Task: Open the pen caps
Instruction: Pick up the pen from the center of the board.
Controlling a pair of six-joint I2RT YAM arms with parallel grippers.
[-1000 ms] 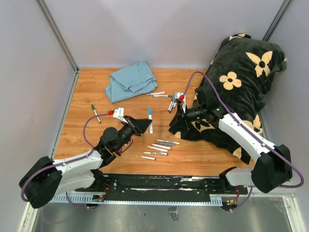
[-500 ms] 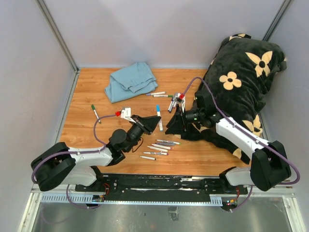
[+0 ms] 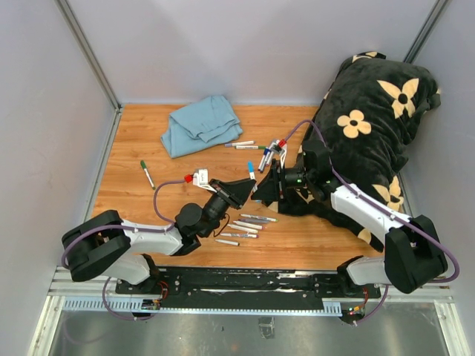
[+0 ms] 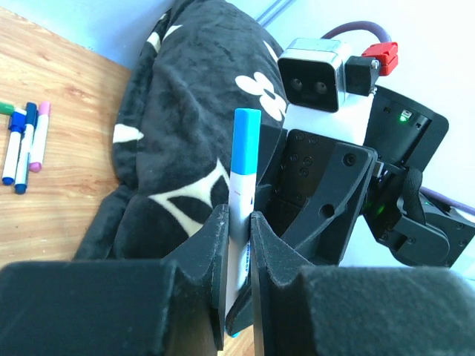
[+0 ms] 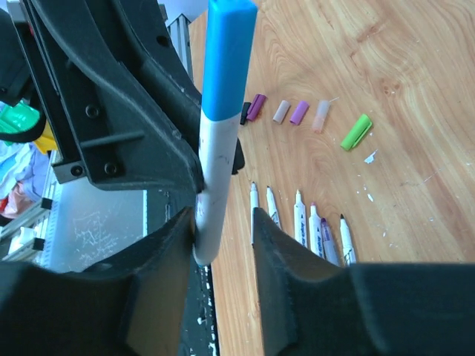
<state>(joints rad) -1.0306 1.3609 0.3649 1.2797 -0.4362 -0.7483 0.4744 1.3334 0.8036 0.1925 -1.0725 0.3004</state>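
The blue cap (image 4: 245,141) sits on the upper end of a white marker (image 5: 215,185) that stands upright in the middle of the left wrist view. The left tool (image 4: 237,222) is clamped on the barrel just below the cap, one finger pressed to each side. In the right wrist view the right tool (image 5: 223,222) has its jaws apart around the same barrel, below the cap. The left-hand finger (image 5: 159,274) lies against the barrel and a clear gap shows at the other finger, so this tool does not grip it. In the overhead view both tools meet above the middle of the wooden surface (image 3: 133,148). Loose caps (image 5: 300,112) in purple, grey and pale pink lie in a short row in the upper middle of the right wrist view, with a green cap (image 5: 355,131) just to their right. Below them is a row of uncapped markers (image 5: 312,222). Overhead, a green-capped marker (image 3: 147,173) lies alone at the left. A folded blue cloth (image 3: 200,124) is at the upper left and a black flowered cushion (image 3: 371,111) fills the right side.
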